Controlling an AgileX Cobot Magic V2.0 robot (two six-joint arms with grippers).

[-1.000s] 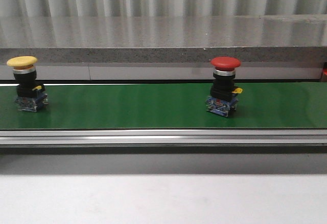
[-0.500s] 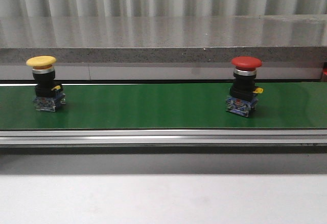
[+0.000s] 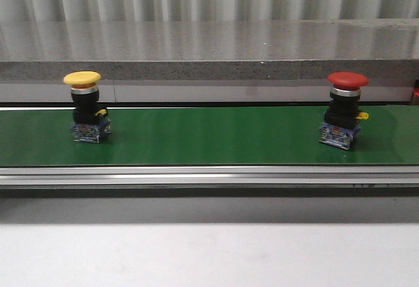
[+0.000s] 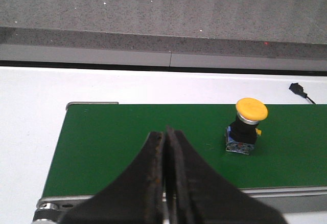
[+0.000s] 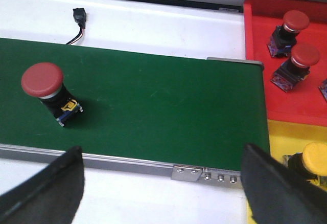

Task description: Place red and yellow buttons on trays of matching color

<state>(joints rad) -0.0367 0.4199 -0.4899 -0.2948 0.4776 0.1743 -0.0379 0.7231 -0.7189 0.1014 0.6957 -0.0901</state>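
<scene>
Yellow button (image 3: pixel 83 107) and red button (image 3: pixel 345 110) stand upright, well apart, on the green belt (image 3: pixel 209 136). Left hand (image 4: pixel 164 183) is pressed together, empty; right hand (image 5: pixel 161 183) spread wide, near the red tray (image 5: pixel 286 81)

Conveyor belt (image 3: pixel 209 136): green, ran across the view, edged by a metal rail.
Stone ledge (image 3: pixel 209 51): grey speckled, lay behind the conveyor belt.
Black connector (image 5: pixel 78 15): lay on the white surface beyond the conveyor belt.

Even bright overhead light, soft shadows, glare on belt (image 3: pixel 209 136)
</scene>
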